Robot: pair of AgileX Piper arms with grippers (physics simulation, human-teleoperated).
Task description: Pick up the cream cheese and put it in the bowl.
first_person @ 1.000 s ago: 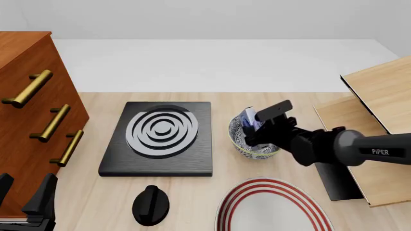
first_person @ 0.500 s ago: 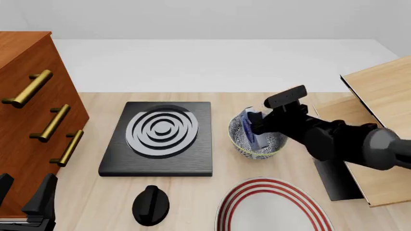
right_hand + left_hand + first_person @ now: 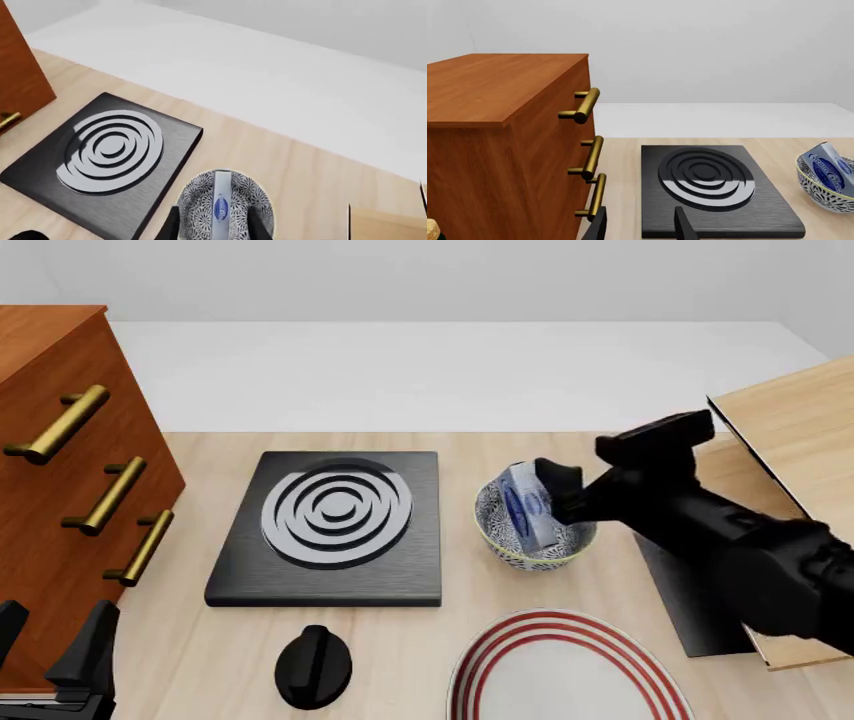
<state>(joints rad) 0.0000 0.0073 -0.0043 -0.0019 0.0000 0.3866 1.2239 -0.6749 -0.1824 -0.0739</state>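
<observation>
— What fills the front view, biggest first?

— The wooden drawer cabinet (image 3: 60, 480) at the left edge, then the black hob plate (image 3: 334, 530) at centre, and the red-ringed plate (image 3: 567, 670) at the bottom.

— And the cream cheese?

— The cream cheese (image 3: 530, 508) stands on edge inside the bowl (image 3: 514, 540), right of centre.

— The grippers?

— The right gripper (image 3: 571, 495) hangs above the bowl, fingers spread, gripping nothing. The left gripper (image 3: 639, 227) sits at the lower left, fingers apart, empty.

The bowl (image 3: 505, 530) has a blue-grey and white pattern. The cream cheese (image 3: 530, 508) is pale with a blue logo. The plate (image 3: 567, 668) is white with red rings.
</observation>
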